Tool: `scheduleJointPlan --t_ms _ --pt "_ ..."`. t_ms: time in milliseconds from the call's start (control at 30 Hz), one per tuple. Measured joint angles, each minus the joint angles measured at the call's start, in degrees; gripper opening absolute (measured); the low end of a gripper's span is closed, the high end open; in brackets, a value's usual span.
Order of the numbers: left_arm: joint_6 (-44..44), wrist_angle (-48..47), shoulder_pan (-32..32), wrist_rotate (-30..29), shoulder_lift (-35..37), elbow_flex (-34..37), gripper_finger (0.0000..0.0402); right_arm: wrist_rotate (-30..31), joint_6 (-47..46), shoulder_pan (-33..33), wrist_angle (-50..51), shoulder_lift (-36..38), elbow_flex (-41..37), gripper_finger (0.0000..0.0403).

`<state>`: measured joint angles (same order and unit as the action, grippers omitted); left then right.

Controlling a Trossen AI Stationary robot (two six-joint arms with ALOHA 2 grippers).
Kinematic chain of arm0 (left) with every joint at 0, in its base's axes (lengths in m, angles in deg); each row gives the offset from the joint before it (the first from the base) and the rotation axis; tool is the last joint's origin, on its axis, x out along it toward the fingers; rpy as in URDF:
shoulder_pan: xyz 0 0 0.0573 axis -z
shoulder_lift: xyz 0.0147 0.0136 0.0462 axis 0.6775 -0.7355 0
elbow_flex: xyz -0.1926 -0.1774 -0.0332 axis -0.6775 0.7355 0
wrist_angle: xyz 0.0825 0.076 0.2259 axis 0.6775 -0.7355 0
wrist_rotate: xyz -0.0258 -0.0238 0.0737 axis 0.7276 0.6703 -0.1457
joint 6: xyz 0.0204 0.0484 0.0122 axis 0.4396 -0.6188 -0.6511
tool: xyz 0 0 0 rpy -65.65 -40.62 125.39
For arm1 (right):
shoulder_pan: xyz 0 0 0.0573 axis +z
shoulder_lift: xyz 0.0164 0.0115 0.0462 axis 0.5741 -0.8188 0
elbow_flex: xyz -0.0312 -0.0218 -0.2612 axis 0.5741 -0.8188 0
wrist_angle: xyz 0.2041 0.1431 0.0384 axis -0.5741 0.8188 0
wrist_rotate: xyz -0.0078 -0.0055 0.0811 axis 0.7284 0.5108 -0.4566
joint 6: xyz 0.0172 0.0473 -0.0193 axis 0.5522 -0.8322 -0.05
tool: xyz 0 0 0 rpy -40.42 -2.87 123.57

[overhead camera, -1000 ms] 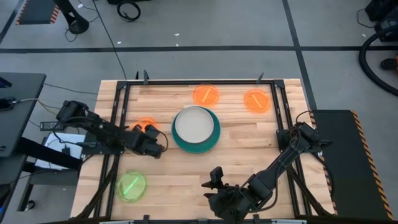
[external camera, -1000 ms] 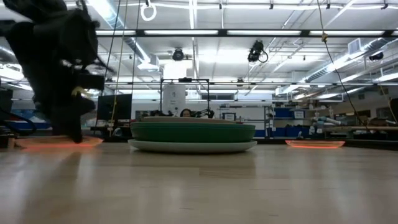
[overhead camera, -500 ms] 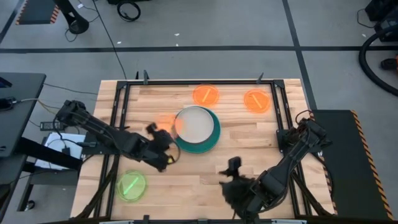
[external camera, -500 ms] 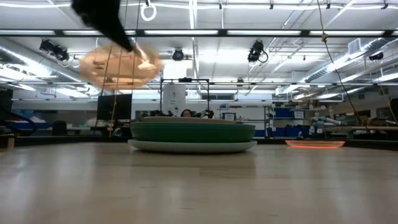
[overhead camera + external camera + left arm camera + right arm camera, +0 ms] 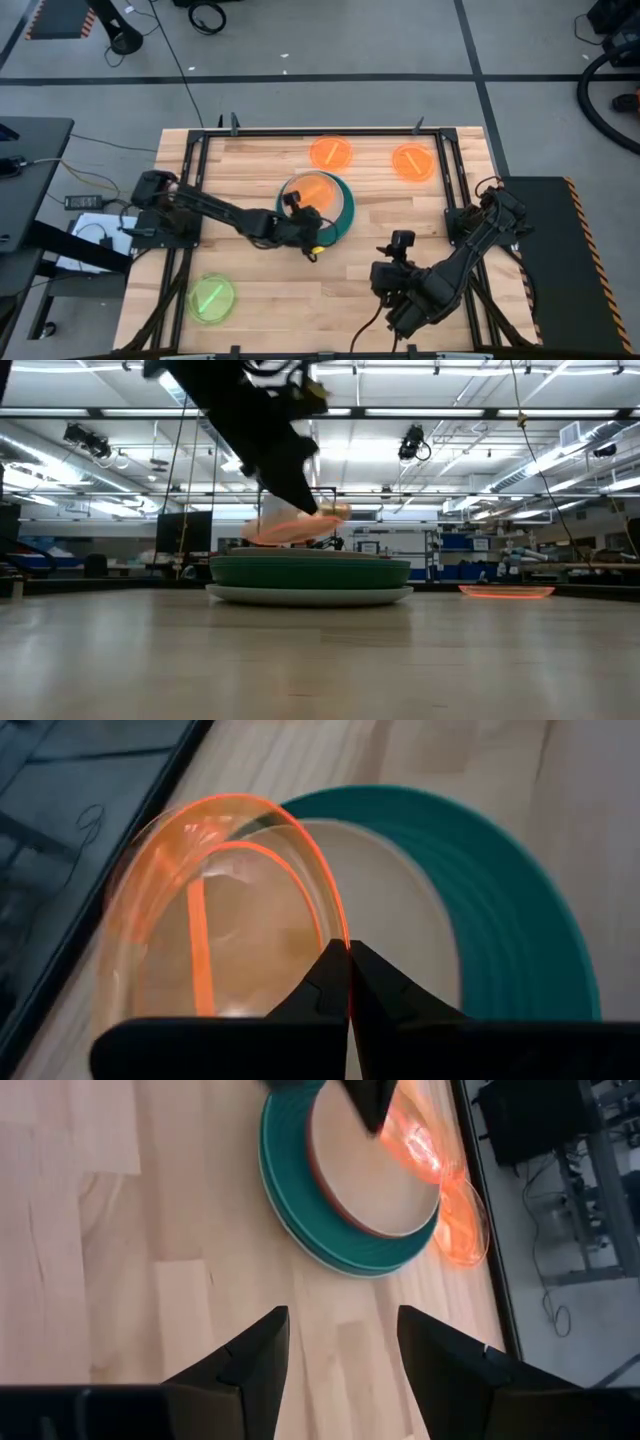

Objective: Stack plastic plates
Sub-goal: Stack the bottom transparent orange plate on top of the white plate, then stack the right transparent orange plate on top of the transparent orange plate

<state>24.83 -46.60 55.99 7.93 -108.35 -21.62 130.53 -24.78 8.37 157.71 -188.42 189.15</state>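
Note:
A stack of plates (image 5: 342, 215) sits mid-table, showing a teal rim and a beige top plate (image 5: 400, 910). In the low view the stack (image 5: 310, 575) shows a dark green edge over a pale one. My left gripper (image 5: 308, 212) is over the stack's near-left part, shut on a small translucent orange plate (image 5: 318, 188). Two more orange plates (image 5: 331, 153) (image 5: 412, 161) lie flat toward the far edge. A lime green plate (image 5: 211, 298) lies at the near left. My right gripper (image 5: 400, 243) is open, near and right of the stack, touching nothing. My left gripper pinches the orange plate's rim (image 5: 345, 938) between its two fingertips, on the plate's near side. The fingers slant down from the table's left-near side. The plate (image 5: 295, 525) is lifted clear and tilted, hanging just above the beige top plate.
Black frame rails (image 5: 190, 180) run along the table's left, right and far sides. Bare wood (image 5: 300, 290) lies between the lime plate and my right arm. The right wrist view shows the stack (image 5: 300, 1200) ahead, with an orange plate (image 5: 465, 1220) beyond it.
My left gripper has lifted the orange plate off the table left of the stack, carried it up and rightward, then lowered it over the stack with the plate tilted. My right gripper has moved from the near edge toward the right and far side.

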Motion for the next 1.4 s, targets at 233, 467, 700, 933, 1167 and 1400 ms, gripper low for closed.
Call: scheduleJointPlan --t_ms 233,467,700,933,1167,1400 --pt "-2.33 7.23 -1.28 3.43 -5.41 0.02 0.0005 -1.44 3.65 -2.18 0.13 0.27 0.00 0.0197" --pt "0.60 6.07 -2.15 3.29 -5.65 -0.02 0.0028 -2.90 7.26 -5.77 0.11 1.46 -0.02 0.0199" --pt "4.29 1.80 -3.64 9.09 -1.48 0.00 0.0092 -4.23 12.70 -14.01 -0.09 8.27 -2.33 0.0201" --pt "5.88 -8.52 0.46 9.05 13.65 0.00 0.0143 -2.88 11.85 -20.68 -7.05 21.04 -24.10 0.0201" --pt "5.38 -6.48 8.26 6.89 21.58 -0.07 0.0148 -4.01 4.00 -32.70 -27.02 31.23 -48.06 0.0192" --pt "3.65 -3.07 9.34 5.83 24.34 2.91 0.0148 -8.11 11.81 -51.80 -42.64 29.50 -56.99 0.0176"
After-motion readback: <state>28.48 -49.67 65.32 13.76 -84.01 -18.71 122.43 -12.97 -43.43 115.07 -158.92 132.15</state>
